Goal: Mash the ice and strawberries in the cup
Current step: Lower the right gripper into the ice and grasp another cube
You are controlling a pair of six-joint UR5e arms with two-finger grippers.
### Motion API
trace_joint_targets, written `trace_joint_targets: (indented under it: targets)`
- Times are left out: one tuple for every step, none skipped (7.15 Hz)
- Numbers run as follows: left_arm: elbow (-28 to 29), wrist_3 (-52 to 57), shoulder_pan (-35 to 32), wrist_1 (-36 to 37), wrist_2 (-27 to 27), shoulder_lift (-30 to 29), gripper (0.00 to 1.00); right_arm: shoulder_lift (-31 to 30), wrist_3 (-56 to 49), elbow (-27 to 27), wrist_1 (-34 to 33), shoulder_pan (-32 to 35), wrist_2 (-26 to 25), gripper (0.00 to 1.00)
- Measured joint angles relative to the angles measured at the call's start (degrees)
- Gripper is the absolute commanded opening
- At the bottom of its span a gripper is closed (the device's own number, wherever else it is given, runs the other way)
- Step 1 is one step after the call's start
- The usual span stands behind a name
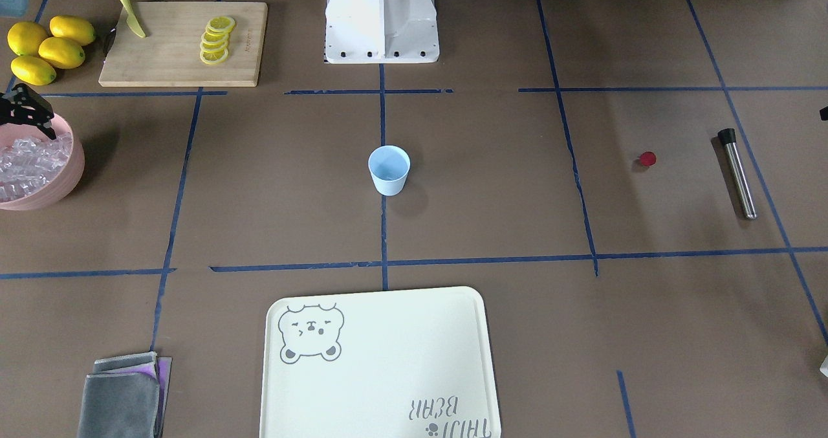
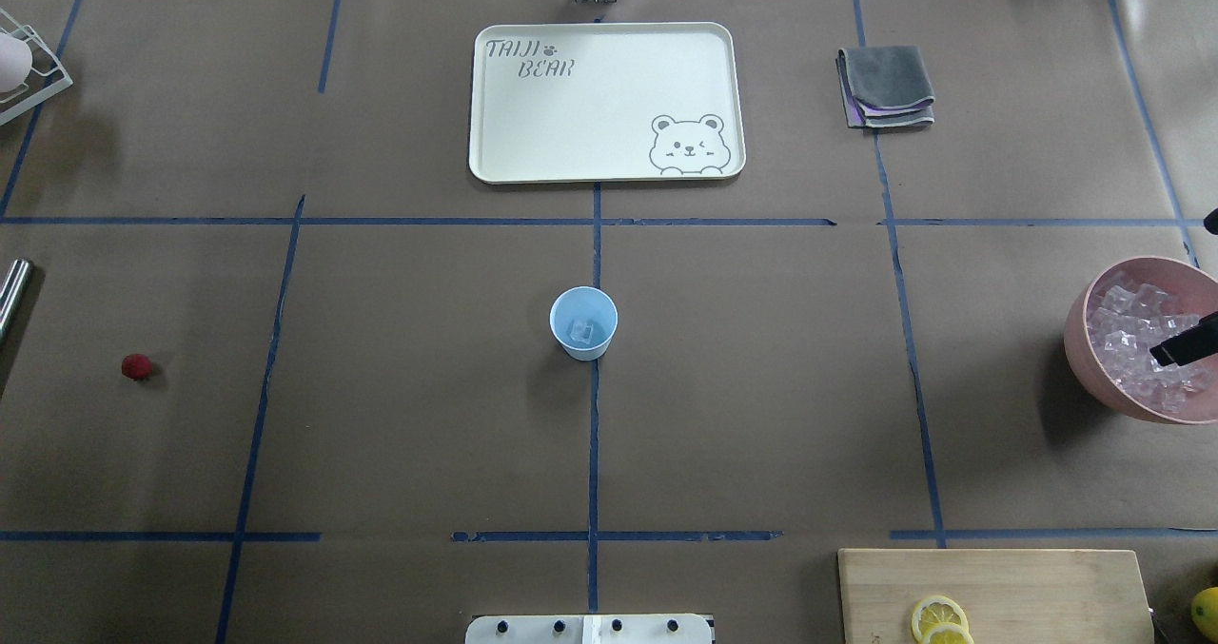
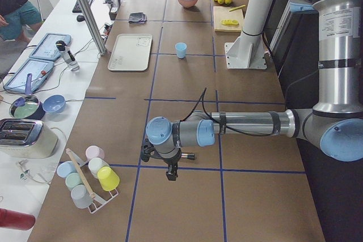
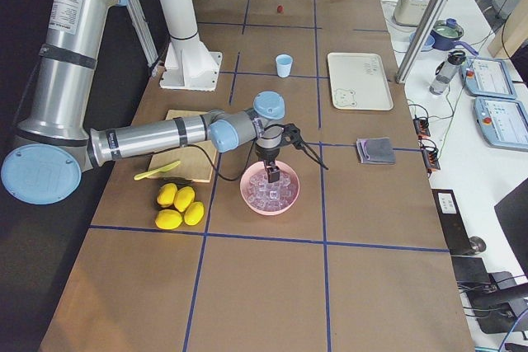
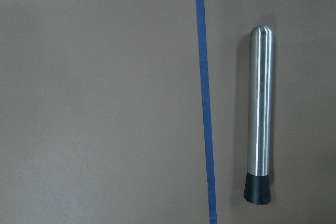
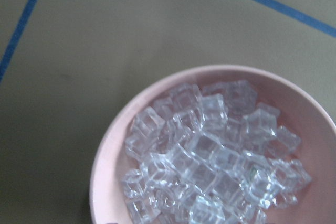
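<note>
The pale-blue cup (image 1: pixel 389 169) stands upright at the table's middle, and the overhead view shows one ice cube (image 2: pixel 585 330) inside it. Many more ice cubes (image 6: pixel 210 161) fill the pink bowl (image 1: pixel 74 173). My right gripper (image 1: pixel 39 127) hangs over that ice and looks open and empty. The red strawberry (image 1: pixel 646 159) lies alone on the table. Beyond it lies a steel muddler (image 5: pixel 261 114) with a black tip. My left gripper (image 3: pixel 170 173) hovers above the muddler; it is open.
A wooden board (image 1: pixel 184 43) with lemon slices and a yellow knife (image 1: pixel 131 22) lies near the robot base, with several lemons (image 1: pixel 48 48) beside it. A white bear tray (image 1: pixel 378 367) and a folded grey cloth (image 1: pixel 123 396) lie on the far side.
</note>
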Motion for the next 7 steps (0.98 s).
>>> trace_joint_targets:
  targets:
    - [-0.1, 0.0, 0.0, 0.0, 0.0, 0.0, 1.00, -0.7, 5.0, -0.1, 0.3, 0.0, -0.1, 0.96]
    - [-0.2, 0.1, 0.0, 0.0, 0.0, 0.0, 1.00, -1.0, 11.0, -0.2, 1.2, 0.0, -0.2, 0.97]
    - [-0.3, 0.1, 0.0, 0.1, 0.0, 0.0, 1.00, -1.1, 17.2, -0.3, 2.6, -0.1, -0.2, 0.96]
    - [-0.4, 0.1, 0.0, 0.1, 0.0, 0.0, 1.00, -1.1, 21.9, -0.9, 4.3, -0.1, -0.3, 0.95]
    - [-0.4, 0.1, 0.0, 0.1, 0.0, 0.0, 1.00, -1.1, 24.2, -2.1, 6.1, -0.1, -0.3, 0.94]
    - [-0.5, 0.1, 0.0, 0.1, 0.0, 0.0, 1.00, -1.1, 25.0, -3.1, 7.2, -0.3, -0.4, 0.93]
    - [-0.5, 0.1, 0.0, 0.0, 0.0, 0.0, 1.00, -1.0, 25.2, -3.8, 7.7, -0.7, -0.4, 0.90]
